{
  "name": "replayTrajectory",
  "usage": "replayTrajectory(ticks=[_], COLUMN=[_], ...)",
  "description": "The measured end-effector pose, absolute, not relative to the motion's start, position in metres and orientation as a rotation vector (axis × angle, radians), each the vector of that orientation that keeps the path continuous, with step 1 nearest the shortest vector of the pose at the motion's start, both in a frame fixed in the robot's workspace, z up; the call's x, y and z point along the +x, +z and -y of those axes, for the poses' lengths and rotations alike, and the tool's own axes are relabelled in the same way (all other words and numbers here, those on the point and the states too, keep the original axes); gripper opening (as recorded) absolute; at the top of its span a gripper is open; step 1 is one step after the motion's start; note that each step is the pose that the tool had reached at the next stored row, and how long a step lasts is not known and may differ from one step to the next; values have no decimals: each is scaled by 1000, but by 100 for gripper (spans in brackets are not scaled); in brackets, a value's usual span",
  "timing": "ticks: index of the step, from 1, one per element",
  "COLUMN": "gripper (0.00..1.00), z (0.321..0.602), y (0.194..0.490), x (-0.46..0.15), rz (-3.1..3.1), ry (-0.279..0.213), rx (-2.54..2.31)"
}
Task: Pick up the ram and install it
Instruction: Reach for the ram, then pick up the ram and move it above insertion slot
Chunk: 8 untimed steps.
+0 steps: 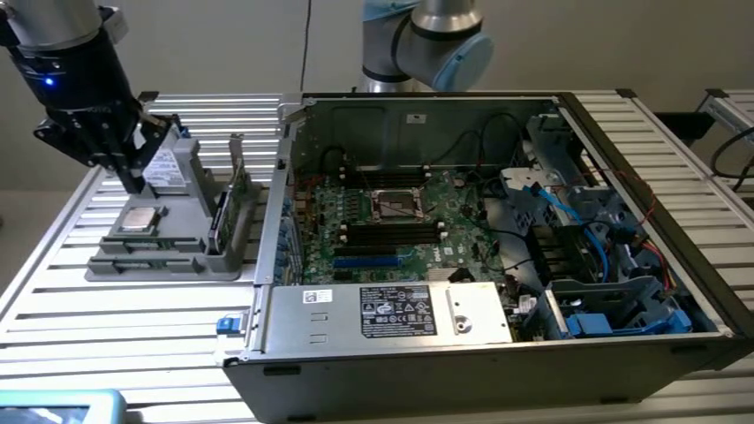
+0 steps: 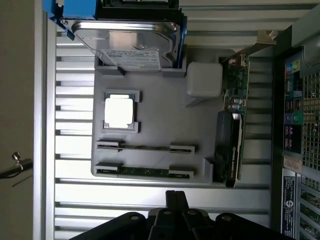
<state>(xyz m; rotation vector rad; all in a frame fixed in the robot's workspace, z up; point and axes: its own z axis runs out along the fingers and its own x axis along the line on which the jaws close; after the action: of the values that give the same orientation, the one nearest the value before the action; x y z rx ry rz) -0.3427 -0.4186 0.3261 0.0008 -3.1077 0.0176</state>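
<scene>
In the exterior view, the hand is hanging over a grey tray at the exterior view's left, with its dark fingers pointing down and closed together. The tray is sitting on the slatted desk. A square silver processor chip is lying flat in the tray just beside the fingertips, and a hard drive is standing tilted behind them. An expansion card is standing on edge along the tray side nearest the open computer case. The case is lying on its side with the green motherboard facing up.

In the wrist view, the hand is looking down on the same tray, fingers pressed shut against each other. The ram is resting on edge in a tray slot, clear of the hand. A second stick is sitting parallel in the next slot, closer to the tray's outer edge. The processor chip is lying in its square recess beside the first stick. The hard drive, in a blue bracket, is sitting at the far end of the tray. The expansion card is running along the side next to the case.
</scene>
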Motion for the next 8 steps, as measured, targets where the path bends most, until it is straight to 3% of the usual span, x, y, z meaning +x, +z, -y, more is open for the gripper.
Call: replayTrajectory(ticks=[8], gripper=[11], z=[408], y=[317], x=[-349], rz=[3108], ry=[33], rx=[26])
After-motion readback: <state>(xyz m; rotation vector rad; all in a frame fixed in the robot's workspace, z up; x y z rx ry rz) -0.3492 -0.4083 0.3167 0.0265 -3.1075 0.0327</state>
